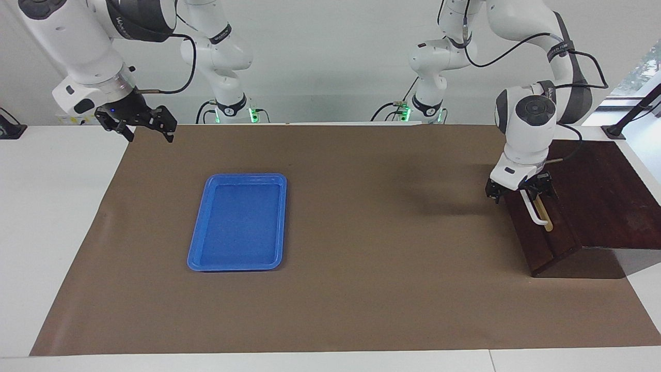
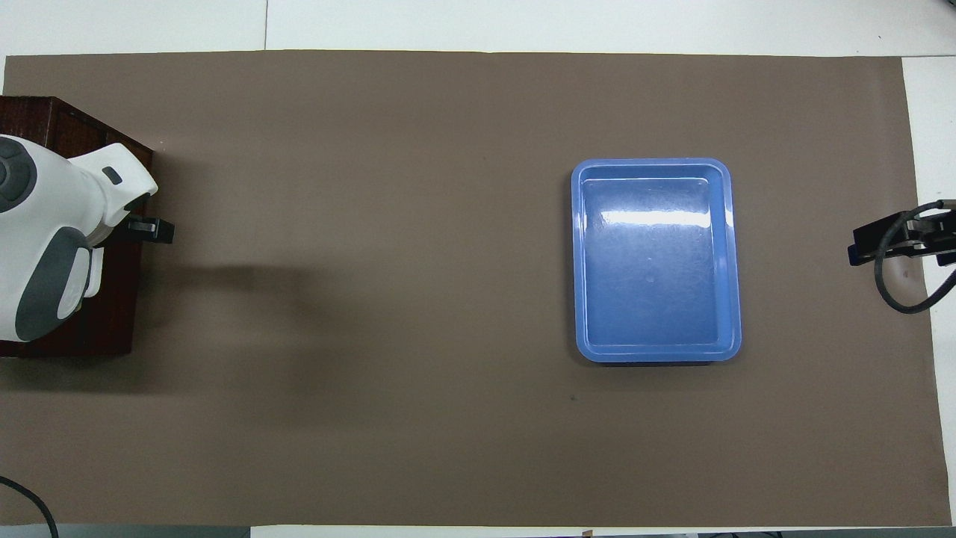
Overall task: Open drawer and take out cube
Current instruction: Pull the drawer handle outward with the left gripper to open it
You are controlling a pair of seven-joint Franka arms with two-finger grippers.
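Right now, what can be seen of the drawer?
The drawer is shut, its dark brown wooden front flush with the dark wooden box at the left arm's end of the table. The front slants and faces the middle of the table. It carries a white bar handle on a gold strip. The left gripper, open, is down at the end of the handle nearer the robots; whether it touches cannot be told. Nothing of the inside shows, and no cube is visible.
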